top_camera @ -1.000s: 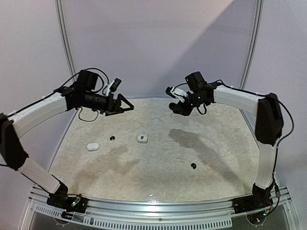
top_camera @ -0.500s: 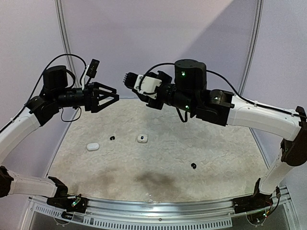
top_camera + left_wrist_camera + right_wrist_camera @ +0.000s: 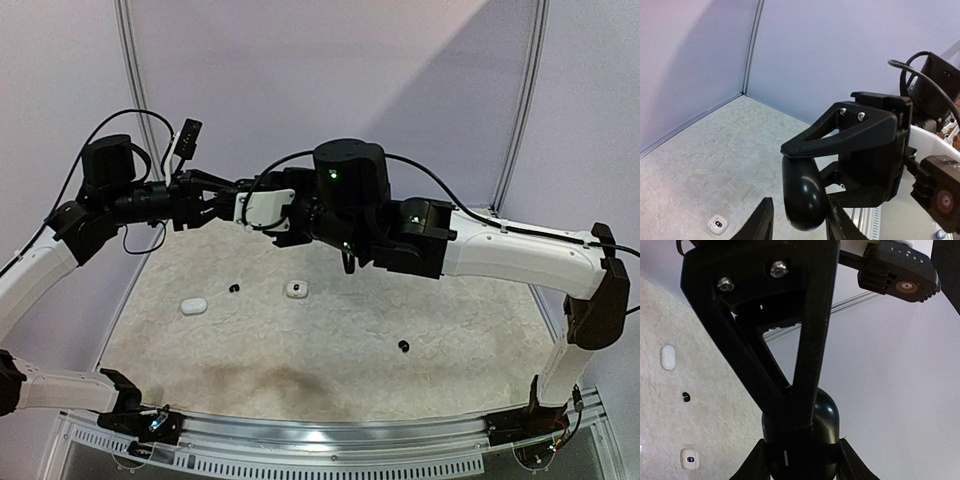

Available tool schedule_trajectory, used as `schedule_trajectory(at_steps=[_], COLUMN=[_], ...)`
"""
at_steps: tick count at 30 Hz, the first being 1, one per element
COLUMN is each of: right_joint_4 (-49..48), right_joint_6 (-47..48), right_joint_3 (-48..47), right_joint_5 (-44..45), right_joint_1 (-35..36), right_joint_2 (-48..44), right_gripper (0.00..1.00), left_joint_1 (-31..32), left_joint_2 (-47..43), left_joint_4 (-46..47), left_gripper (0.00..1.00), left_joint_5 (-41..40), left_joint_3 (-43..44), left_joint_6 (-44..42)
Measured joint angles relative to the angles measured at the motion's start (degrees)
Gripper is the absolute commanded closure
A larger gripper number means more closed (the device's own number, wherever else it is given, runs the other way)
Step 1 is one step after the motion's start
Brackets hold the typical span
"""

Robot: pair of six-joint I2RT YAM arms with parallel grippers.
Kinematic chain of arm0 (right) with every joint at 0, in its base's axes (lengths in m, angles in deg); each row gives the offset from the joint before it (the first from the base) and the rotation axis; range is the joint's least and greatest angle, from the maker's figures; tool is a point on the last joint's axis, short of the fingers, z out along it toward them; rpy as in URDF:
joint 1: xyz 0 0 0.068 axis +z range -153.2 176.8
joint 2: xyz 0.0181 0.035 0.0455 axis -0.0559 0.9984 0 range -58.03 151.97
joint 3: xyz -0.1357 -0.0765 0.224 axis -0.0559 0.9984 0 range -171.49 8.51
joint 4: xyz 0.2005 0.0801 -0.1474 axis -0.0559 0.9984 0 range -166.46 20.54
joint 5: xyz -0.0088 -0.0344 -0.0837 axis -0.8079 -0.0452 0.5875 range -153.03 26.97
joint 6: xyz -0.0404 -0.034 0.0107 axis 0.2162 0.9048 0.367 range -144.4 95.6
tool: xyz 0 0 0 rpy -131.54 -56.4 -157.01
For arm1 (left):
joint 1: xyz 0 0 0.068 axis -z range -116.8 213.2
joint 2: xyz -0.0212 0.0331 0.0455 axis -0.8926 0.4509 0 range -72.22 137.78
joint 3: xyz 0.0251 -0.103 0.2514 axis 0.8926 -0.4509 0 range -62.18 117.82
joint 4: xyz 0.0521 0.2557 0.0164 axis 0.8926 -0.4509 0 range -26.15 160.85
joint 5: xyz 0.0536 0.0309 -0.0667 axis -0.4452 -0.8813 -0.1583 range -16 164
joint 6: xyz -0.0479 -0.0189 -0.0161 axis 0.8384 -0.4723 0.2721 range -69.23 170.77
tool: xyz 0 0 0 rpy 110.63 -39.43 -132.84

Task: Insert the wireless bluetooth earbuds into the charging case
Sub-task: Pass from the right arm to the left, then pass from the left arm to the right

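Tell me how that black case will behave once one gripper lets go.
Glossy and rounded, the case may well slip or pivot under a pinch. Its smooth shell looks rigid and, being small, probably light, so a modest squeeze should hold.

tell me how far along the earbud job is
Done: nothing visible. An earbud and a second earbud lie loose on the table. In hand: a black case is up in the air where the left gripper and right gripper meet. Left: every bud still has to go in.
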Motion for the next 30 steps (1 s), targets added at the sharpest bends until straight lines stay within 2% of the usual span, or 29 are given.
schedule_trajectory(at_steps=[4,6,10,11,13,14,17,21,23,26,30], right_joint_4=[0.28,0.63,1.4,1.57,2.4,2.75,5.35,12.28,16.31,20.85,25.62], right_joint_6=[0.15,0.17,-0.11,-0.37,-1.14,-1.79,-5.97,-15.26,-21.16,-30.16,-39.41], right_joint_3=[-0.39,-0.7,-1.27,-1.44,-1.97,-2.19,-3.98,-8.55,-9.62,-9.77,-10.34], right_joint_5=[0.17,0.22,0.24,0.22,0.22,0.22,-0.9,-8.57,-16.63,-30.16,-41.97], right_joint_1=[-0.02,-0.02,-0.02,-0.02,0.0,0.04,-0.2,-2.03,-4.55,-9.4,-13.53], right_joint_2=[0.35,0.52,0.68,0.7,0.74,0.76,0.76,0.59,-0.09,-0.98,-0.94], right_gripper=[0.96,0.93,0.73,0.64,0.36,0.26,0.02,0.01,0.03,0.1,0.19], left_joint_1=[0.37,0.39,0.39,0.39,0.39,0.39,0.37,0.37,0.37,0.37,0.37], left_joint_2=[0.02,0.09,0.09,0.09,0.0,-0.11,-0.83,-1.97,-2.75,-3.69,-3.98], left_joint_4=[-0.07,0.0,0.04,0.07,0.39,0.66,1.27,0.81,-0.17,-2.05,-3.61], left_gripper=[1.0,1.0,1.0,1.0,1.0,1.0,1.0,1.0,1.0,1.0,1.0], left_joint_5=[-0.44,-0.39,0.33,0.46,0.72,0.83,1.81,2.93,3.87,5.73,7.26], left_joint_3=[0.2,0.2,0.2,0.2,0.04,-0.07,-0.87,-1.66,-2.01,-2.23,-2.29], left_joint_6=[0.31,0.35,0.46,0.46,0.48,0.44,-1.64,-7.08,-11.41,-17.88,-23.78])
